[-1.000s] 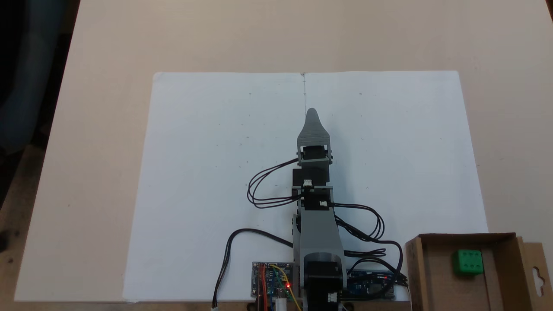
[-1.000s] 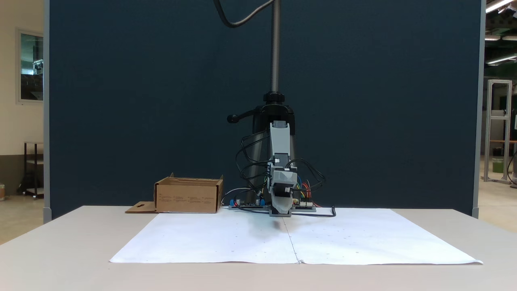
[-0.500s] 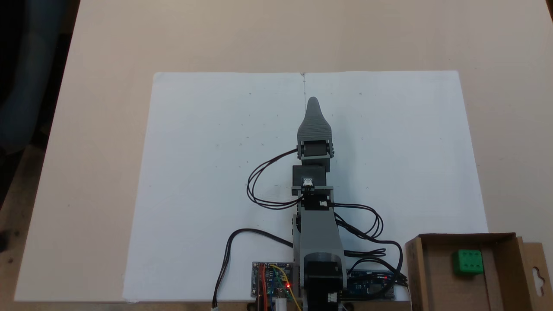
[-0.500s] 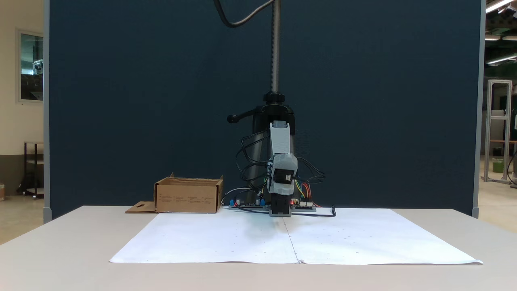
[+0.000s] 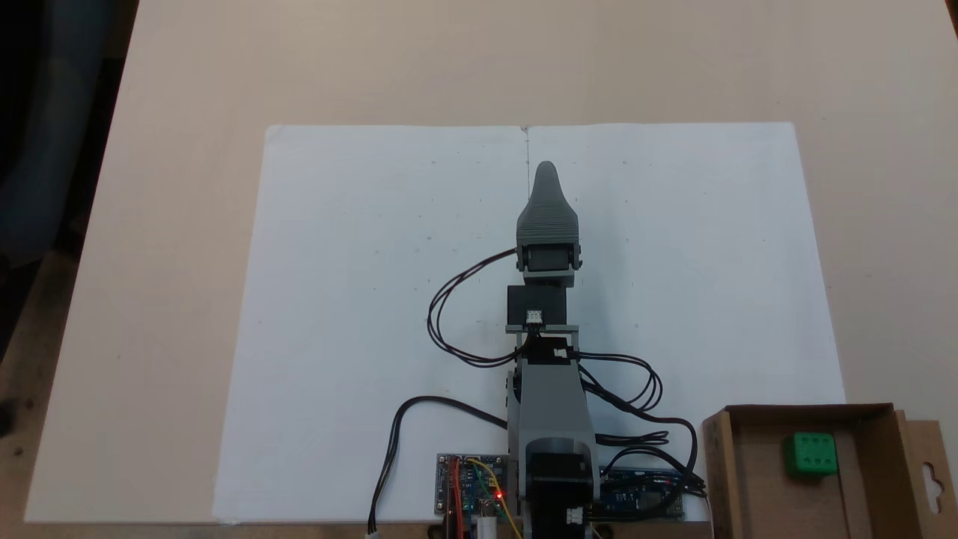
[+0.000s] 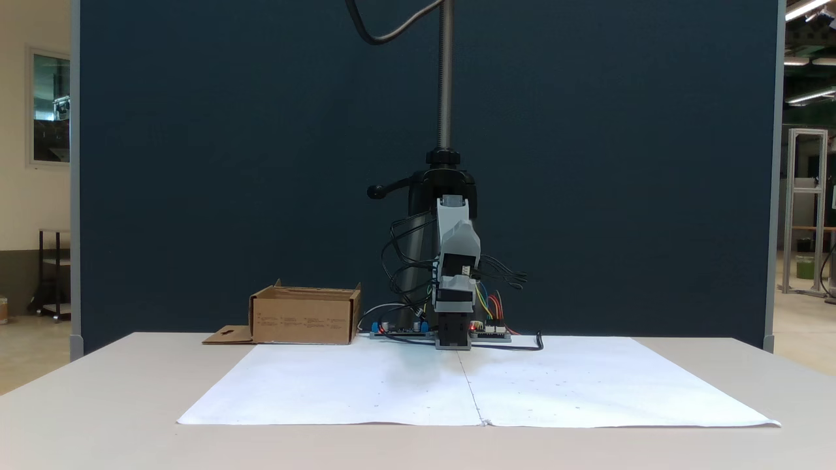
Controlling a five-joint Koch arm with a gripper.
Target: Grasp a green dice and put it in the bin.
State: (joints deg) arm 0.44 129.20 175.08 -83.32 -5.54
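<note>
The green dice (image 5: 810, 453) lies inside the brown cardboard bin (image 5: 750, 479) at the lower right of a fixed view, six pips up. The same bin (image 6: 305, 318) stands left of the arm's base in the other fixed view, and its walls hide the dice there. My gripper (image 5: 545, 168) hangs over the middle of the white paper, far from the bin, pointing away from the base. From above it is a single tapered grey tip, one jaw behind the other. It is raised above the paper (image 6: 460, 236) with nothing seen in it.
A large white paper sheet (image 5: 359, 299) covers the table's middle. Circuit boards (image 5: 471, 494) and looping black cables (image 5: 464, 322) sit by the arm's base. A camera pole (image 6: 445, 78) rises behind the arm. The bin's flap (image 5: 928, 471) sticks out at its right.
The gripper has lifted and tilted upward, and its tip has moved farther from the base over the paper. Dice and bin have not moved.
</note>
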